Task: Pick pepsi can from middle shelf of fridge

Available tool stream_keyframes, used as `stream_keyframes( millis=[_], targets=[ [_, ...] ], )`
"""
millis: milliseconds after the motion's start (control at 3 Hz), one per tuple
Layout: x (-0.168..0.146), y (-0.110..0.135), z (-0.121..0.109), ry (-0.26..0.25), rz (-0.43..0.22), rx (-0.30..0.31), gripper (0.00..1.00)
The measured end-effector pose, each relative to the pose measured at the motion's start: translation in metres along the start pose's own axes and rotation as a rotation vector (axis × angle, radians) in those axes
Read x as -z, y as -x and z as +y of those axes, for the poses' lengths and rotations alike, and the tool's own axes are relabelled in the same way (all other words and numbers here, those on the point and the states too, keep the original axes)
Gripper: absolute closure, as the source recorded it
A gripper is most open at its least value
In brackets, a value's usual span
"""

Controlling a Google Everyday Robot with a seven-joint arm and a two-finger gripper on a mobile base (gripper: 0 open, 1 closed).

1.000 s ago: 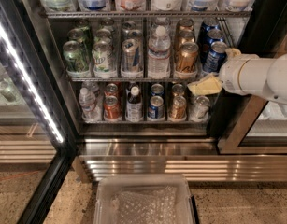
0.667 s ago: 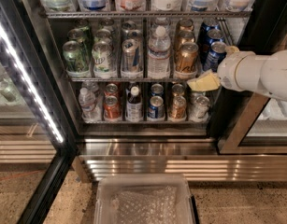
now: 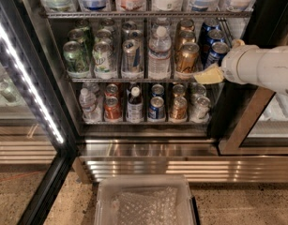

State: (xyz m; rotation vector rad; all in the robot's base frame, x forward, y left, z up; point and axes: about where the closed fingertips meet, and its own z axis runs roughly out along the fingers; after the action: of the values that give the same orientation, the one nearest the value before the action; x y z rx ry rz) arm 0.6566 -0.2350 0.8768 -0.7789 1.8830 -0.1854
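Observation:
The fridge (image 3: 148, 149) stands open in front of me. Its middle shelf (image 3: 110, 79) holds rows of green, silver and gold cans and a clear water bottle (image 3: 159, 53). The blue pepsi cans stand in a row at the shelf's right end, the front pepsi can (image 3: 217, 52) upright. My gripper (image 3: 210, 74) reaches in from the right on a white arm (image 3: 261, 67). It sits at the shelf's right end, just below and in front of the front pepsi can, beside the gold can (image 3: 186, 57). The arm hides the can's right side.
The lower rack (image 3: 148, 122) holds shorter red and blue cans and small bottles. The upper rack (image 3: 143, 14) holds bottles. A white LED strip (image 3: 26, 74) runs down the left frame. A clear plastic bin (image 3: 146, 200) sits on the floor in front of the ribbed steel base.
The gripper and arm have moved level, further in, toward the front pepsi can's base. The cans have not moved.

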Motion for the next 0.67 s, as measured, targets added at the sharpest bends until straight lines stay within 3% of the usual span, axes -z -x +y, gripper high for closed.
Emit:
stream_keyframes(
  millis=[667],
  targets=[
    [-0.0062,-0.0067,-0.0062,-0.022,0.022,-0.006,0.11]
  ],
)
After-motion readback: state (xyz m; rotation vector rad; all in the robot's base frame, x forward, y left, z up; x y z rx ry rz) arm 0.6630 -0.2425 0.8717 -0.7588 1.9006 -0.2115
